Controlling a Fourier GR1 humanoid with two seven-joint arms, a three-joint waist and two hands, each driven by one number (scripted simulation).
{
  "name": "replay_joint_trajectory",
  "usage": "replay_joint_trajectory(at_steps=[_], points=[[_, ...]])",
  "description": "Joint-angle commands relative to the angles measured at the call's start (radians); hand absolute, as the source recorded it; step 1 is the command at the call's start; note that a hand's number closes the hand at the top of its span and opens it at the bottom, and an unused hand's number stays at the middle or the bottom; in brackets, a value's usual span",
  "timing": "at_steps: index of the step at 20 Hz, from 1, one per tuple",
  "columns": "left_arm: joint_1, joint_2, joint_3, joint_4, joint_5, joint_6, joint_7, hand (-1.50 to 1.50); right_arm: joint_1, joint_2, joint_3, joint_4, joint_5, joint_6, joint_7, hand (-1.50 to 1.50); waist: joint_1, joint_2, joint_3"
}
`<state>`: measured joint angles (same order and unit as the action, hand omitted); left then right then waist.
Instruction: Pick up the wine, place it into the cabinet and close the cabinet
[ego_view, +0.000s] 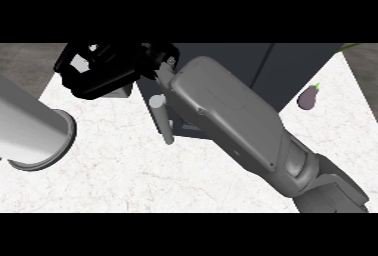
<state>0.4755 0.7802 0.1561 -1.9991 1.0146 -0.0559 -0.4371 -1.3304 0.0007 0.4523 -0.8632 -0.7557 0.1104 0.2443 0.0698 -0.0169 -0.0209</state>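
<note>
The dark cabinet (295, 70) fills the upper middle and upper right of the frame, a grey-black block standing on the white marbled counter (133, 175); a vertical seam runs down its front, and nothing of its inside can be seen from here, so what it holds cannot be told. A pale grey bar (162, 120), probably its handle, runs from a rounded end in the upper middle down toward the centre, tilted a little off vertical, just left of the big forearm. The wine itself cannot be made out anywhere in the frame, so neither its place nor the way its long axis points can be given. The right forearm (244, 130) enters from the lower right corner and stretches diagonally to the upper left, covering much of the cabinet's front and the counter before it. At its end, in the upper left of the frame, sits the black right hand (103, 70), its fingers curled in; whether they close on anything is hidden, and I cannot tell. A broad light-grey cylinder stands on the counter at the left edge, its rimmed end facing the centre. An eggplant (308, 97), purple with a green stem, lies on the counter at the right, just beside the cabinet's side.
</note>
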Motion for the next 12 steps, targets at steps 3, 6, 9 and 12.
replay_joint_trajectory(at_steps=[3, 6, 9, 12], points=[[-0.021, 0.017, 0.002, -0.029, 0.039, -0.029, 0.034, -1.5, 0.068, -0.146, -0.066, 0.145, 0.043, -0.003, -0.103, 1.5, -0.039, 0.045, 0.021], [-0.029, -0.007, -0.038, -0.035, 0.025, -0.009, 0.033, -1.5, 0.057, -0.151, -0.092, 0.146, 0.039, -0.03, -0.132, 1.5, -0.059, 0.048, 0.02], [-0.043, -0.006, -0.061, -0.056, 0.037, 0.002, 0.056, -1.5, 0.059, -0.143, -0.086, 0.158, 0.028, -0.023, -0.138, 1.5, -0.069, 0.053, 0.019], [-0.038, -0.006, -0.075, -0.073, 0.036, 0.0, 0.066, -1.5, 0.06, -0.169, -0.087, 0.17, 0.011, 0.006, -0.148, 1.5, -0.061, 0.053, 0.019]])
